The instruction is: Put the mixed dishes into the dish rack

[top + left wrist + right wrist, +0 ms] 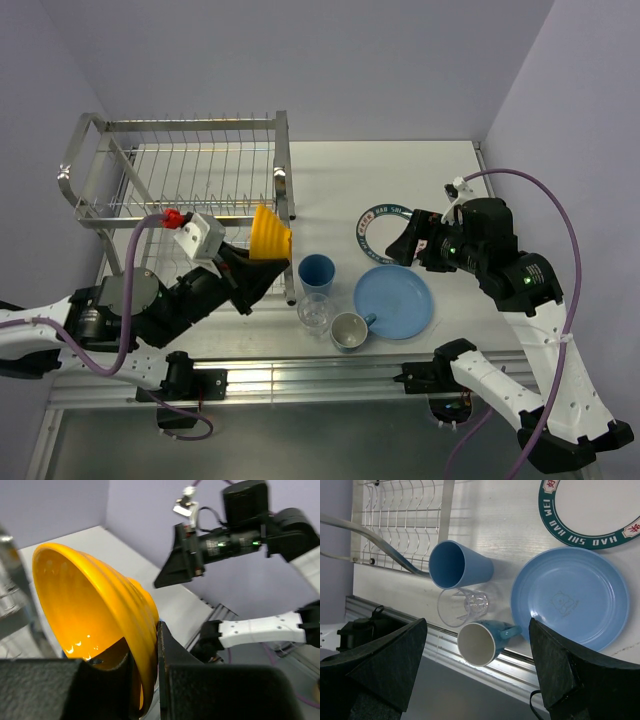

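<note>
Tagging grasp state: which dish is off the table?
The yellow-orange bowl: the left gripper pinches its rim beside the dish rack. The blue tumbler, clear glass, light blue mug, blue plate and patterned-rim plate sit on the table.

Back wall (300, 60) plain pale lilac. Left wall (35, 70) & right wall (585, 90) same colour, meeting it at corners, booth-like. Surface (400, 170) white w/ faint wood grain, matte. Ribbed aluminium rail (320, 372) runs along near edge; dark grey area (300, 440) below it, can't tell if floor. Light even, shadows soft & short.
</note>
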`<state>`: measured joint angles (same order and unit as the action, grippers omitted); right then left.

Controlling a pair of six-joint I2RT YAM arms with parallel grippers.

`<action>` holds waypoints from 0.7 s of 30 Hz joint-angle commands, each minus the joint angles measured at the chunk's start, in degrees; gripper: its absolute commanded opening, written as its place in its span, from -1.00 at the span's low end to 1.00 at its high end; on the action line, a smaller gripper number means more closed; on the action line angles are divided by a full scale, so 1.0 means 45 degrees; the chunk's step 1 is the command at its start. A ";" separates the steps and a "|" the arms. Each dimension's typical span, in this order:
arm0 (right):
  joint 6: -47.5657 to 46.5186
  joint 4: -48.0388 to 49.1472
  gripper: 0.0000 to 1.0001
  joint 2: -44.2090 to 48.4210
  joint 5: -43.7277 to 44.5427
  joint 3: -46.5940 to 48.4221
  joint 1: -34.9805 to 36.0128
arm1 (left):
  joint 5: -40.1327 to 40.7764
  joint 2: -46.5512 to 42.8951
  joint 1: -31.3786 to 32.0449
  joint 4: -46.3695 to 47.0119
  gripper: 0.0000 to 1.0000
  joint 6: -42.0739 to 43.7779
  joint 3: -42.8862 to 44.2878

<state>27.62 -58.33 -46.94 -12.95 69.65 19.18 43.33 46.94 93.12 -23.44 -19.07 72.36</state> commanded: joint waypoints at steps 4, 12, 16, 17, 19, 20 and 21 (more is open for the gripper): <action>0.0054 0.0149 0.79 0.0313 0.0183 0.0227 -0.0063 | -0.4059 0.1364 0.0049 0.0833 -0.99 0.1210 0.2063; 0.0152 0.0266 0.79 0.0586 0.0163 -0.0125 -0.0063 | -0.9719 0.3043 -0.2661 0.1870 -1.00 0.0979 0.4601; 0.0172 0.0188 0.79 0.0723 0.0299 -0.0223 -0.0063 | -1.2420 0.5208 -0.4637 0.1382 -1.00 0.0702 0.6106; 0.0152 0.0168 0.79 0.0743 0.0300 -0.0262 -0.0063 | -1.2422 0.5485 -0.4832 0.1052 -1.00 0.0819 0.6553; 0.0133 0.0129 0.79 0.0802 0.0397 -0.0320 -0.0063 | -1.2247 0.5857 -0.5125 0.0796 -0.99 0.1054 0.6520; 0.0133 0.0129 0.79 0.0840 0.0397 -0.0379 -0.0063 | -1.2401 0.5781 -0.5649 0.1047 -1.00 0.0977 0.6151; 0.0133 0.0129 0.79 0.0841 0.0397 -0.0399 -0.0063 | -1.2615 0.5394 -0.5906 0.1397 -1.00 0.0705 0.5664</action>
<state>28.25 -58.46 -43.79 -12.34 68.36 19.18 -7.38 72.93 69.54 -19.40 -15.33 99.44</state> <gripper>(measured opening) 0.896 0.174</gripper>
